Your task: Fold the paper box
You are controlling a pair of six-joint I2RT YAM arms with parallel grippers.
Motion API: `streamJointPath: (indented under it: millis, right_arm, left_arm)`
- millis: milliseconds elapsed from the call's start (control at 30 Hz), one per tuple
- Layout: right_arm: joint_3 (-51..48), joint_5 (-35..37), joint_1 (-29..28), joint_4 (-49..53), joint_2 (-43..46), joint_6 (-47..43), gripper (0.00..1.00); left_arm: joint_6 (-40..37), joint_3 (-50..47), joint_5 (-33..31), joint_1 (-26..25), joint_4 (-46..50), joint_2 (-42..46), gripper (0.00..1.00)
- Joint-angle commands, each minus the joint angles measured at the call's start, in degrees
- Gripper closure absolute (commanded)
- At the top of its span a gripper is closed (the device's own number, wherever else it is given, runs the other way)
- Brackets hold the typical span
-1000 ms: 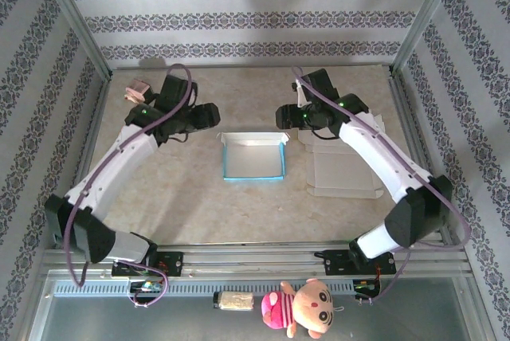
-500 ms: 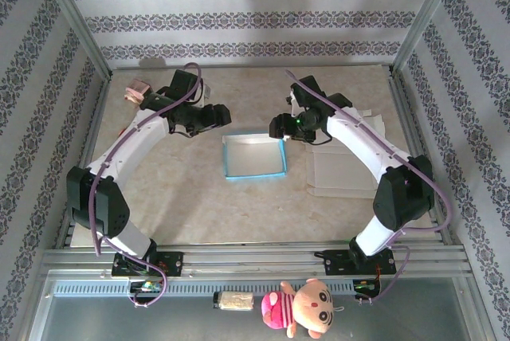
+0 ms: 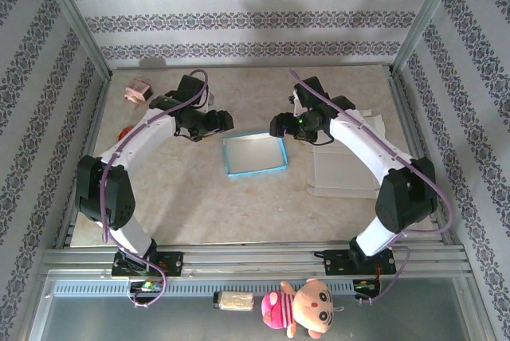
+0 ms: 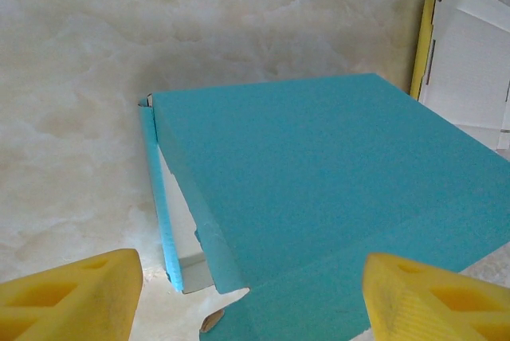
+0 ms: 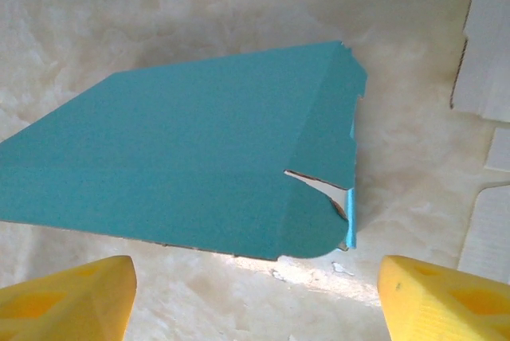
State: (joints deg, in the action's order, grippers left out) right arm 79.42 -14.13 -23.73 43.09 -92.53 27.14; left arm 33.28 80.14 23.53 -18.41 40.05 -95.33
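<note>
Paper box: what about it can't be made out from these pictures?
- Top external: the paper box is too small to tell whether its corner tabs are tucked in.
- Left wrist: the paper box shows its teal outside, which hides the inside. The frame edge cuts off its right side.
- Right wrist: the paper box again hides its own inside. The frame edge cuts off its left end.

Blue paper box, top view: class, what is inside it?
Seen from above, the open blue-walled paper box holds nothing: just its bare pale floor. The inner face of its near wall is turned away from the camera, so it cannot be checked.
</note>
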Motion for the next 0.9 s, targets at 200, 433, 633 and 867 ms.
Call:
streamJointPath:
  millis: [200, 433, 633, 867]
  right_arm:
    - [8.51, 2.14, 0.43, 1.81, -5.11, -4.62, 0.11]
    - [9.44, -0.43, 0.43, 1.25, -9.15, -3.37, 0.14]
    - [8.76, -2.43, 0.43, -0.13, -10.78, -1.25, 0.23]
    - [6.84, -2.66, 0.43, -1.75, -11.18, 2.00, 0.23]
  left_arm:
    - [3.79, -4.05, 2.55, -0.45, -5.14, 0.93, 0.24]
    - [4.34, -4.85, 3.92, -0.66, -6.55, 0.25, 0.24]
    - [3.99, -4.64, 4.45, -0.82, -6.61, -0.80, 0.31]
    - [4.34, -4.90, 5.05, -0.77, -7.54, -2.02, 0.38]
